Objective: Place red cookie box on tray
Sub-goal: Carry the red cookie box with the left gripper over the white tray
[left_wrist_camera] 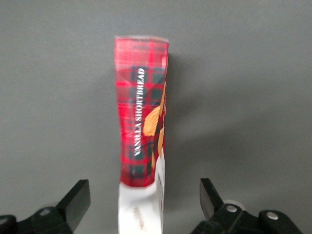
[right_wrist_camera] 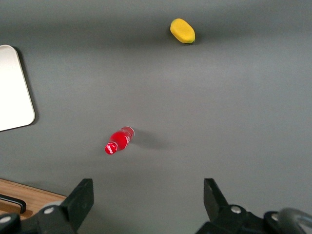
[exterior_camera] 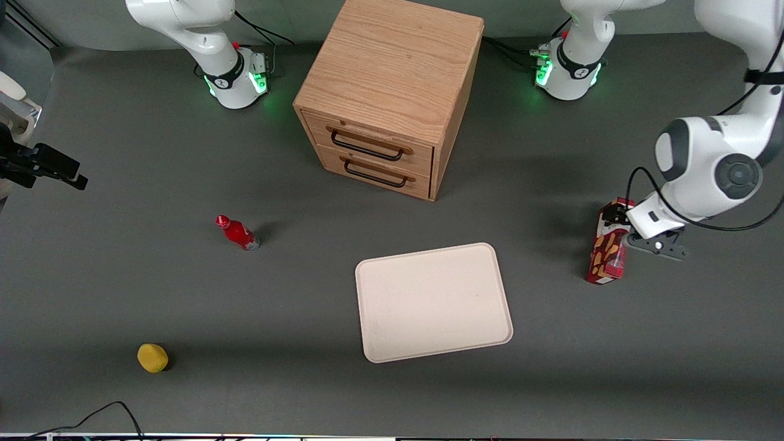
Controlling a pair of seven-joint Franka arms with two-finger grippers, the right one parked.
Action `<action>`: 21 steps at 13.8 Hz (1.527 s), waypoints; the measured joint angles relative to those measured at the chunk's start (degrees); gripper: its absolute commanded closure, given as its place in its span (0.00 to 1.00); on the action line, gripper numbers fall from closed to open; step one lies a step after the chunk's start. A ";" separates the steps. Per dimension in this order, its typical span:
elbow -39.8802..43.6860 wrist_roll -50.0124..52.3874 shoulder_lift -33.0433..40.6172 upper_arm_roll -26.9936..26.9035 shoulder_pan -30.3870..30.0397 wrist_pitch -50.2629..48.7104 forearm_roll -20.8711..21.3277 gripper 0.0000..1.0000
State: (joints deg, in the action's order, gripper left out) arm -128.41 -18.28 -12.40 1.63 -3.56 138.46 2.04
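Step in hand, as I read it: approach and pre-grasp, box not yet held. Red cookie box (exterior_camera: 607, 248) lies on the table (exterior_camera: 184, 294) at the right of the front frame, long axis running roughly up-down in the picture, white end toward the arm. The gripper (exterior_camera: 626, 228) hangs at the box's upper end, right edge of the front frame, about mid-height.

Wrist view: fingers (left_wrist_camera: 77, 197) spread wide, one on each side of the red cookie box (left_wrist_camera: 141, 131), clear gaps on both sides, no contact. Box sits on a narrow side, plaid face with "VANILLA SHORTBREAD" lettering up, roughly centred between the jaws.

Tray (exterior_camera: 432, 301) sits bottom centre of the front frame, well apart from the box, nothing on it.

Next move likely calls for: lower a bit so the pads bracket the broad faces, close, lift, then carry toward the tray and set down flat. Grip is near one end, so the box may tip on lift.

Other stuff: wooden drawer cabinet (exterior_camera: 389, 92) top centre, small red bottle (exterior_camera: 237, 233) centre-left, yellow object (exterior_camera: 152, 358) lower left. None sit between box and tray.
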 measured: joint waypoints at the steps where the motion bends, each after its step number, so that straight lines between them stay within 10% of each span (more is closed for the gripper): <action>1: -1.77 -0.01 -1.16 0.00 0.00 4.35 -0.12 1.00; 6: -1.88 -0.01 -4.27 -0.11 -0.03 9.11 -1.61 1.00; 11: 14.58 1.16 -2.50 -0.12 -0.03 -17.03 -5.64 1.00; 16: 33.32 29.10 -1.12 9.63 0.38 -34.82 -7.66 1.00; 21: 34.28 54.04 -12.34 23.94 2.74 -16.64 -2.46 1.00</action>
State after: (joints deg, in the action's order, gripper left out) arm -94.13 35.76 -24.74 25.57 -0.82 121.82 -0.41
